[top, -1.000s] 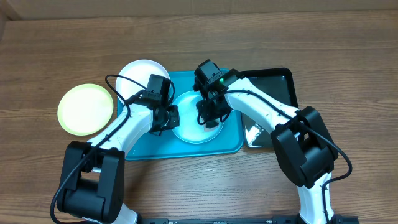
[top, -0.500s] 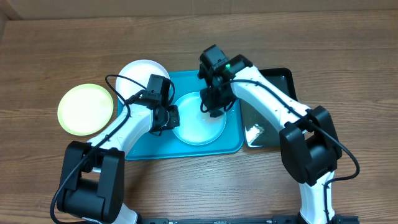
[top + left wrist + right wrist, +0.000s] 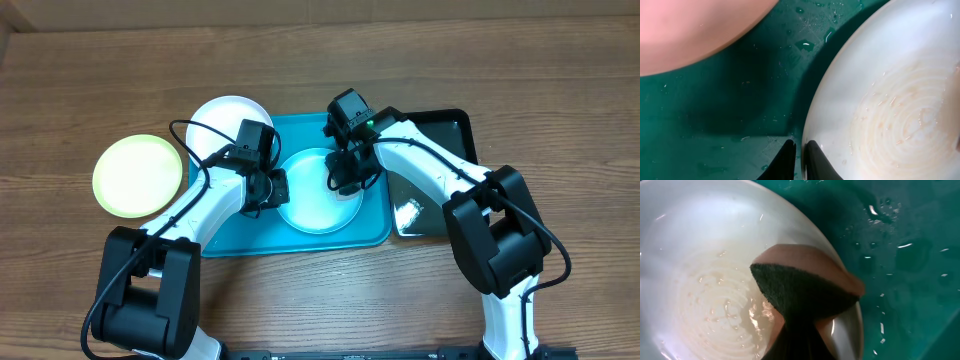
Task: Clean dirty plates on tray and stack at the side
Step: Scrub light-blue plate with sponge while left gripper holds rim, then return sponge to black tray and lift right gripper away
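Note:
The light blue plate (image 3: pixel 312 205) lies on the teal tray (image 3: pixel 372 232), wet with faint reddish streaks (image 3: pixel 715 310). My left gripper (image 3: pixel 272 190) is shut on its left rim; the left wrist view shows the fingers (image 3: pixel 799 159) pinching the plate's edge (image 3: pixel 890 100) over the tray (image 3: pixel 715 100). My right gripper (image 3: pixel 347 180) is shut on a sponge (image 3: pixel 805 292) with a dark green scouring face, pressed on the plate's right side (image 3: pixel 700 245). The white plate (image 3: pixel 225 120) overlaps the tray's far left corner. The lime-green plate (image 3: pixel 138 176) lies on the table to the left.
A glossy black tray (image 3: pixel 440 140) with some water sits against the teal tray's right side, under my right arm. Water drops lie on the teal tray floor (image 3: pixel 910 240). Bare wooden table (image 3: pixel 320 290) surrounds everything.
My right gripper with the sponge moved from the plate's middle toward its far right rim, then back a little onto the plate's right side. My left gripper kept still on the rim.

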You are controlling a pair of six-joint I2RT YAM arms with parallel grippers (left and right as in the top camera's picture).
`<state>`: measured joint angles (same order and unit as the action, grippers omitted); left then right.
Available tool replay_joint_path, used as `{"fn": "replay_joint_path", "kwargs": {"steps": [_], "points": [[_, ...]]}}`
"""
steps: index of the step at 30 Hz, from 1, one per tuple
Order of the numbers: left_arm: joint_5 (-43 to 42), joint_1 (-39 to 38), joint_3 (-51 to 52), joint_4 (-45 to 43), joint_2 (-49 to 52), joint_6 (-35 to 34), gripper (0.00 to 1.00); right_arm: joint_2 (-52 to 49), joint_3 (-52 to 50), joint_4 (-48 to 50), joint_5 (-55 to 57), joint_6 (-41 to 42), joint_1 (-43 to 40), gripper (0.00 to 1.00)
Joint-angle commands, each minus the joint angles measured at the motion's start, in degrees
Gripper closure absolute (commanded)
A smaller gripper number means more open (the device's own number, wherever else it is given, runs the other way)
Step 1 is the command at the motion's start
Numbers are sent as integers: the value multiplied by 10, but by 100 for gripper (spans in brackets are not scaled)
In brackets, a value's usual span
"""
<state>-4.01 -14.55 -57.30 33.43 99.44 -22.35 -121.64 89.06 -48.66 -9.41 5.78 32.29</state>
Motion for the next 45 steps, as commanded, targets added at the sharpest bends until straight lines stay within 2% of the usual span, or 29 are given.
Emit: {"fn": "replay_joint_path", "kwargs": {"steps": [1,4,8,12,18,21,25,27,31,42,44,45], "points": [[0,-1,6,0,6,-1,89,11,-26,5,-97,15,1,96],[0,-1,6,-2,6,-1,89,11,-26,18,-224,15,3,96],[0,-1,6,-4,6,-1,89,11,-19,34,-323,15,-1,96],[0,-1,6,-3,6,1,89,16,27,5,-344,15,-29,96],[0,-1,6,-3,6,1,87,41,103,-113,-341,-15,-108,96],[0,-1,6,-3,6,1,85,53,113,-171,-306,-48,-149,96],[0,-1,6,-3,6,1,84,55,112,-237,-157,-55,-195,96],[0,-1,6,-3,6,1,84,55,104,-255,-75,-54,-212,96],[0,-1,6,-3,6,1,84,55,74,-256,22,-35,-225,96],[0,-1,6,-8,6,1,81,55,4,-216,88,-28,-223,96],[0,-1,6,-8,6,1,80,55,4,-213,89,-28,-223,87],[0,-1,6,-8,6,1,80,55,4,-212,89,-28,-223,78]]}}
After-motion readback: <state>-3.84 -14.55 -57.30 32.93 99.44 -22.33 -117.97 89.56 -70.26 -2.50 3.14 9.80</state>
